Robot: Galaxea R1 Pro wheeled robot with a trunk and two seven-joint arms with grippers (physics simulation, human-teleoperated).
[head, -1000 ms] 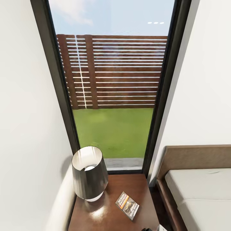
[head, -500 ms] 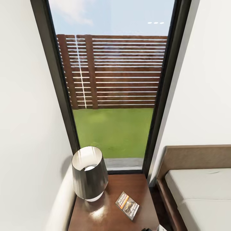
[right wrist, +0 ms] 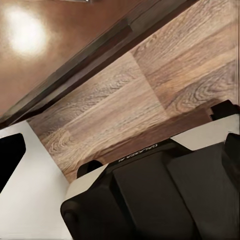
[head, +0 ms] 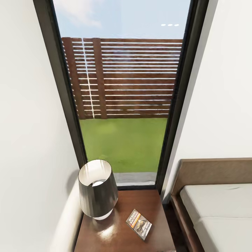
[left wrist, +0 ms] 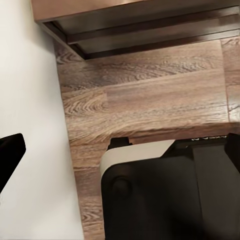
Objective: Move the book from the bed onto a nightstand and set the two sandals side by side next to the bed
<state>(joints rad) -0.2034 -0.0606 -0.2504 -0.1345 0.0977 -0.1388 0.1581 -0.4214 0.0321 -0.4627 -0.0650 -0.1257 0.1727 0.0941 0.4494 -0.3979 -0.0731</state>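
A home bedroom, going by the low bed (head: pixel 217 213) with white mattress, the nightstand (head: pixel 119 234) carrying a lamp (head: pixel 97 190), white walls, plank floor (left wrist: pixel 150 100) and tall window (head: pixel 122 94) onto grass and fence.

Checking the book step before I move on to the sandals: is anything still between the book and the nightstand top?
No. The book already lies flat on the nightstand, apart from the lamp at its left rear. Nothing lies on the book.
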